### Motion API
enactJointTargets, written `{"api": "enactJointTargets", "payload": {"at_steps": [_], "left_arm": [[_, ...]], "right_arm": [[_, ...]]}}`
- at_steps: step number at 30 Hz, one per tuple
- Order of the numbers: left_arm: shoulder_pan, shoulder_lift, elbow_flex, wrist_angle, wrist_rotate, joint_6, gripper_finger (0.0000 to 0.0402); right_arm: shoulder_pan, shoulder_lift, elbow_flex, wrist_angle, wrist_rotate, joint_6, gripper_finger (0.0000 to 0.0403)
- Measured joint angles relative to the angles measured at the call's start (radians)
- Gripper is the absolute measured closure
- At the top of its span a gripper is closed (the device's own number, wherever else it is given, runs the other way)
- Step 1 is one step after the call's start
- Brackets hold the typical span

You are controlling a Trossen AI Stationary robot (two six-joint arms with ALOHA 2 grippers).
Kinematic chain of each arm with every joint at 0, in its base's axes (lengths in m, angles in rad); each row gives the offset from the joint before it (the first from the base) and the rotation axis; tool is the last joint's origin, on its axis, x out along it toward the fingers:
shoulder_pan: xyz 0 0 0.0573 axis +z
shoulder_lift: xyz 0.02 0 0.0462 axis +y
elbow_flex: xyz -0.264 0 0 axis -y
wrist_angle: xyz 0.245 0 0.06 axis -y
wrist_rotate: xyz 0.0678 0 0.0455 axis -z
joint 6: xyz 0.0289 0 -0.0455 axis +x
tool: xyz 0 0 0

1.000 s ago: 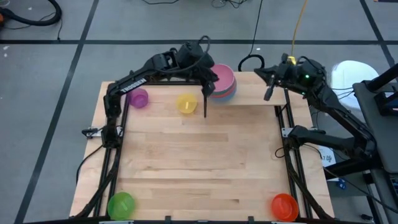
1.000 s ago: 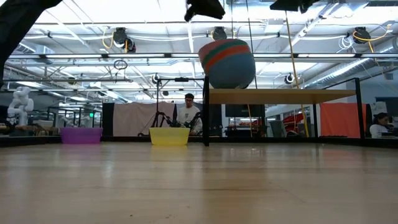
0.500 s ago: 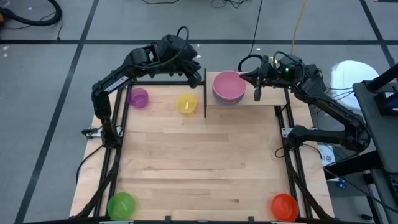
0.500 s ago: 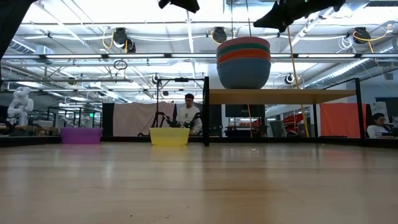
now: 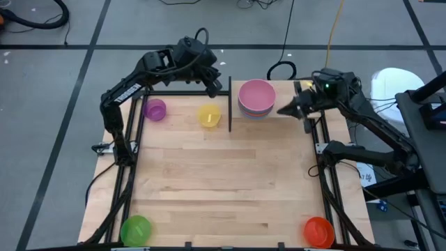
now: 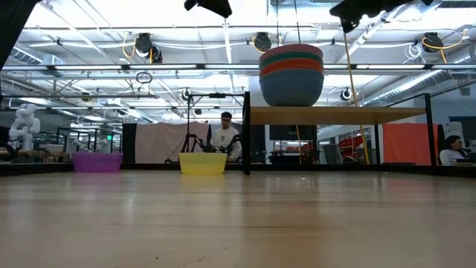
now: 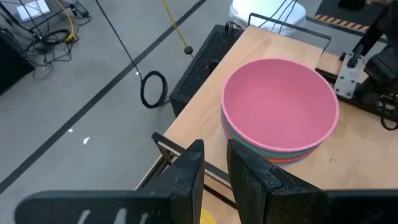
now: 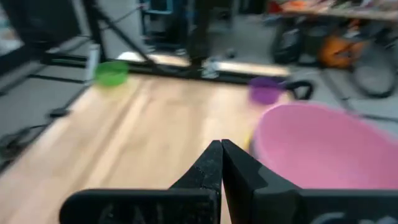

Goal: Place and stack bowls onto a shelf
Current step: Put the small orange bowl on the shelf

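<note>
Bowls sit nested in one stack [image 5: 256, 98] on the shelf [image 5: 293, 104] at the far end of the desk [image 5: 223, 181]: pink bowl [image 7: 280, 109] on top, teal and red-orange rims showing beneath it, blue at the bottom in the low view. Left tool [image 5: 213, 78] hangs just beside the stack, over the shelf's black corner post, its fingers [image 7: 186, 177] a narrow gap apart with nothing between them. Right tool [image 5: 287, 109] hovers on the stack's other side, close to the pink rim without touching it, fingers pressed together and empty. Nearer the left tool, down on the desk, a yellow bowl [image 5: 209, 116] rests just past the post, and a purple bowl [image 5: 155, 109] lies farther along the same edge. Well apart from both tools, at the near corners of the desk, stand a green bowl [image 5: 135, 229] and an orange bowl [image 5: 318, 231]. Beyond the desk, a person [image 6: 225, 134] sits in the room behind.
</note>
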Motion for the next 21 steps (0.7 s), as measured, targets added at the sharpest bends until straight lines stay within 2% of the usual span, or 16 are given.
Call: {"api": "enactJointTargets", "payload": {"at_steps": [3, 6, 10, 13, 21], "left_arm": [[0.001, 0.0, 0.0, 0.001, 0.0, 0.001, 0.0325], [0.001, 0.0, 0.0, 0.001, 0.0, 0.006, 0.0325], [0.001, 0.0, 0.0, 0.001, 0.0, 0.008, 0.0325], [0.001, 0.0, 0.0, 0.001, 0.0, 0.006, 0.0325], [0.001, 0.0, 0.0, 0.001, 0.0, -0.007, 0.0325]], "right_arm": [[0.013, 0.002, -0.037, -0.037, -0.066, -0.031, 0.0403], [0.031, 0.019, -0.101, -0.018, -0.064, -0.036, 0.0403], [0.039, 0.031, -0.194, 0.09, 0.009, -0.016, 0.0403], [0.039, 0.036, -0.248, 0.172, 0.014, -0.014, 0.0403], [0.038, 0.058, -0.299, 0.27, 0.168, -0.016, 0.0403]]}}
